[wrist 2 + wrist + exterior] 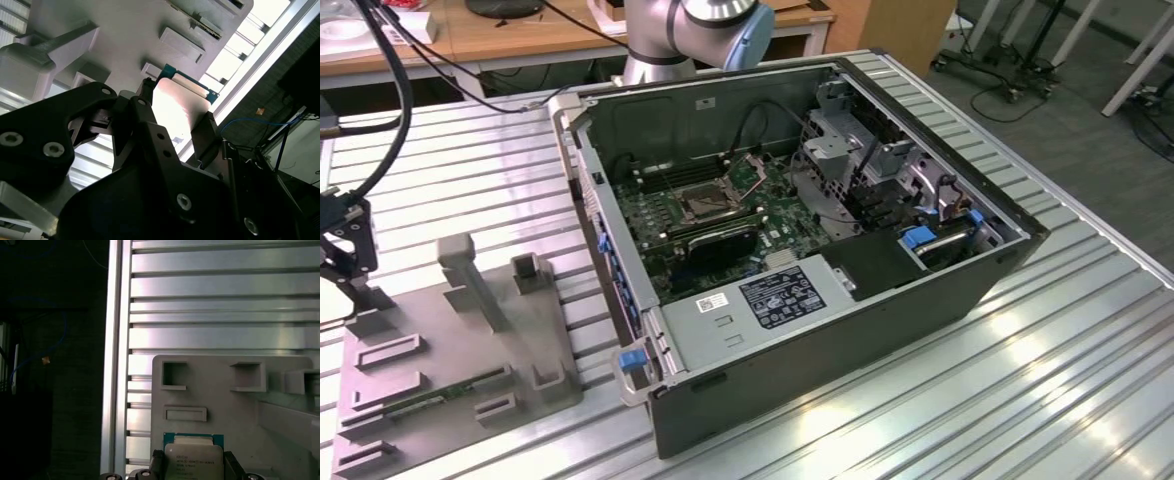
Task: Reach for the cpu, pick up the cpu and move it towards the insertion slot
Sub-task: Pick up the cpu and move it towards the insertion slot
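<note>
black gripper [176, 111] fingers pinching cpu [194, 456], pale silvery square face, teal-green rim, grey tray [210, 390] beyond

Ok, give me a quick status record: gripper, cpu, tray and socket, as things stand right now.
gripper: at the grey tray, at the exterior view's left; fingers appear closed against two opposite edges of the cpu
cpu: between the fingers, pale metal face showing in both wrist views; cannot tell whether it is clear of the tray
grey tray: on the slatted metal table, beside the open computer case
insertion slot: inside the case, far from the gripper
</note>
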Controlling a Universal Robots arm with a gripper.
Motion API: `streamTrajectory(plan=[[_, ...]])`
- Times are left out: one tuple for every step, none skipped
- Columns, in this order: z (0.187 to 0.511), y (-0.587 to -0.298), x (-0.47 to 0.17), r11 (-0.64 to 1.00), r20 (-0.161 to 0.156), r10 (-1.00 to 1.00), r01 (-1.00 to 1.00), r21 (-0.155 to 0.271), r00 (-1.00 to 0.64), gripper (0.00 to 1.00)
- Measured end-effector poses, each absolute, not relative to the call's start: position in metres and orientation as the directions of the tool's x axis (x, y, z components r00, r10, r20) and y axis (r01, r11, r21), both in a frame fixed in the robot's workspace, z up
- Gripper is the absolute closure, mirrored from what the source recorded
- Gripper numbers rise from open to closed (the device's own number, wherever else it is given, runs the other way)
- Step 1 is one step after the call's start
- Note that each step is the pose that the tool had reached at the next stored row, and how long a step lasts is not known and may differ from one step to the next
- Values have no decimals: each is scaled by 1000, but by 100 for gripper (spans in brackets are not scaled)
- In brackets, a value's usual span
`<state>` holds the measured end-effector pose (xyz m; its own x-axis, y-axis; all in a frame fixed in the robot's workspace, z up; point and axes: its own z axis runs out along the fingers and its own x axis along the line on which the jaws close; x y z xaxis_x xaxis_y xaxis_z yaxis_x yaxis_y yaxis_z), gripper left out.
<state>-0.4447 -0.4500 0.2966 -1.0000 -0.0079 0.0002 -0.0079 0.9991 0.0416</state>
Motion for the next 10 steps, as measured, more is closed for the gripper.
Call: streamTrajectory(plan=[[297, -450, -444, 999, 0, -8, -8, 42, -1000, 45], [297, -450, -444, 999, 0, -8, -8, 42, -1000, 45], [297, -450, -444, 999, 0, -8, -8, 42, -1000, 45], [297, -450, -443, 999, 0, -8, -8, 42, -1000, 45], [297, -450, -443, 999, 0, -8, -8, 42, -1000, 45], [297, -450, -441, 999, 0, -8, -8, 42, -1000, 45], [297, -450, -440, 999, 0, -8, -8, 42, -1000, 45], [296, -450, -439, 999, 0, -8, -8, 42, -1000, 45], [296, -450, -439, 999, 0, -8, -8, 42, -1000, 45], [296, -450, -438, 999, 0, -8, -8, 42, -1000, 45]])
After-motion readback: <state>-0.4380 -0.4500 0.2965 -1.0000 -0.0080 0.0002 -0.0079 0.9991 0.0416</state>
